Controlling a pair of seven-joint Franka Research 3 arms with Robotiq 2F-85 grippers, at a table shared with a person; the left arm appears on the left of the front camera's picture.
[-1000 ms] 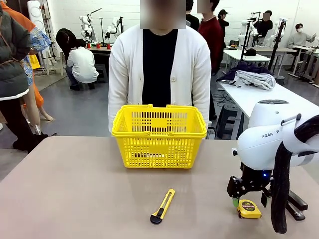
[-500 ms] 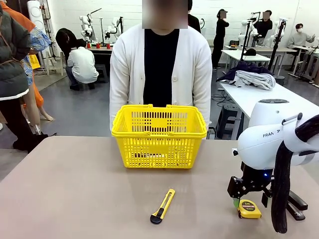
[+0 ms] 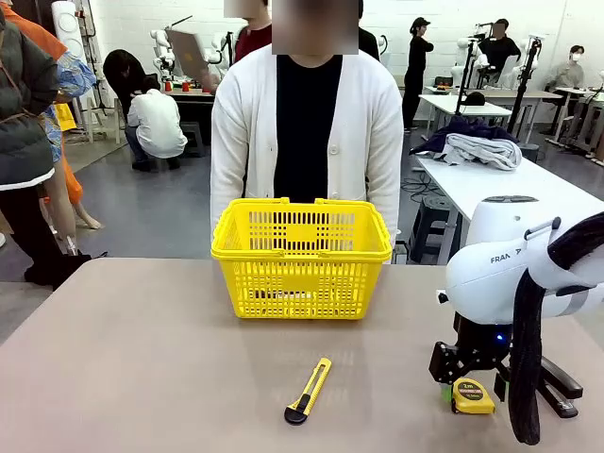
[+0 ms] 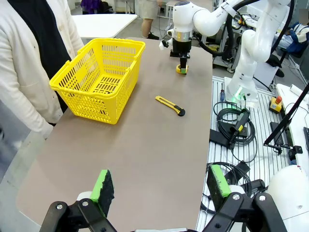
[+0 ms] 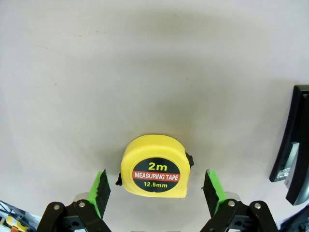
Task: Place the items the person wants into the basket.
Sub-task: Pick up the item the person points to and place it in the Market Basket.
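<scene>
Now lower than before: right gripper (image 5: pixel 157 191) down around tape measure (image 5: pixel 154 166) at near right, pads (image 5: pixel 102 189) spread wide, not touching; left gripper (image 4: pixel 159 186) open; basket (image 3: pixel 301 257) unmoved, far centre

yellow tape measure (image 5: pixel 154 166) flat under right gripper.

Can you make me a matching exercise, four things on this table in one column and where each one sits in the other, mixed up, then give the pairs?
Things:
1. tape measure
2. utility knife
3. basket
4. stapler

Places:
A. far side of the table, in front of the person
B. alone on the table's middle, nearer the robot than the basket
C. between the open right gripper fingers
D. on the table beside the tape measure

Pairs: 1-C, 2-B, 3-A, 4-D
</scene>
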